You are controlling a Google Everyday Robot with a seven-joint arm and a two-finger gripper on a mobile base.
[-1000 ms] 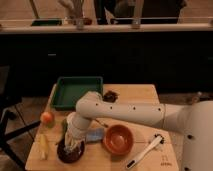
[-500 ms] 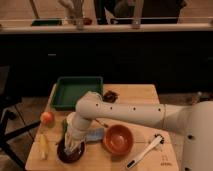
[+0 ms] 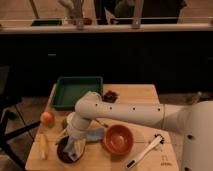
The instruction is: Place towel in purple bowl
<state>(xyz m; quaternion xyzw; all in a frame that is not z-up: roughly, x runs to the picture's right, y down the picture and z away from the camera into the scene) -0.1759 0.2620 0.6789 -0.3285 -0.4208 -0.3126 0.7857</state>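
Note:
The dark purple bowl [image 3: 64,151] sits at the front left of the wooden table. The light blue towel [image 3: 91,135] lies on the table just right of the bowl. My gripper [image 3: 75,136] is at the end of the white arm, which reaches in from the right. It is directly over the bowl. The gripper's open fingers are in view below the arm's wrist.
An orange bowl [image 3: 118,138] stands right of the towel. A white brush [image 3: 145,150] lies at the front right. A green tray [image 3: 77,91] is at the back left, with a dark object [image 3: 111,95] beside it. An orange fruit [image 3: 47,117] and a banana [image 3: 44,146] lie near the left edge.

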